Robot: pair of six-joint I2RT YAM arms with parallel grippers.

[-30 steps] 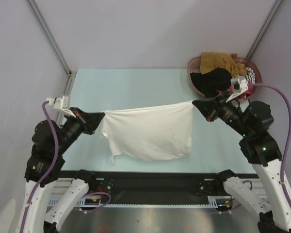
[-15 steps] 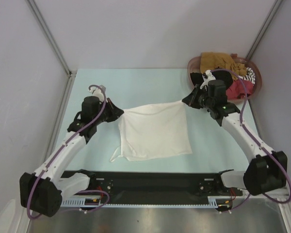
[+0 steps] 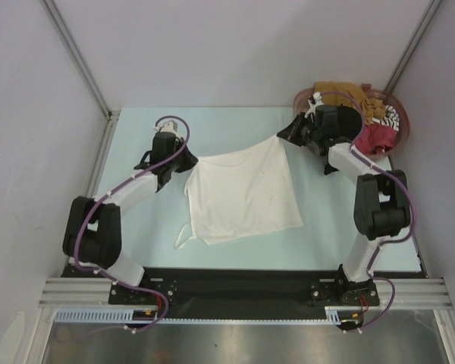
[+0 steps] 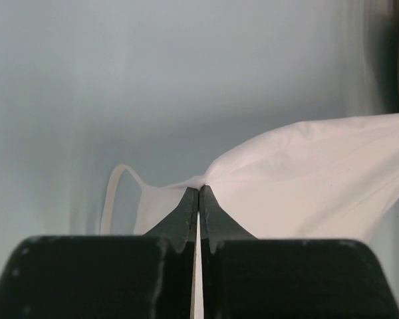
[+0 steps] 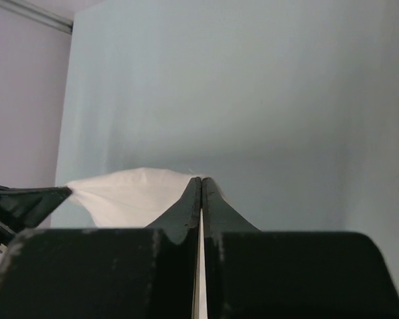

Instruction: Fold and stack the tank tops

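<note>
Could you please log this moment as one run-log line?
left gripper: shut on white tank top | right gripper: shut on it | other tops: in basket

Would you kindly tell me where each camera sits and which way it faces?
Top external: fixed above and behind the bases, looking down on the table, the white tank top and the basket; both arms show whole.
Left wrist: on the left arm, looking past the left gripper at the cloth and table; only that shut gripper shows.
Right wrist: on the right arm, looking past the right gripper toward the table's left side; the left gripper shows too.
Shared: both wrist views show the pinched tank top.
</note>
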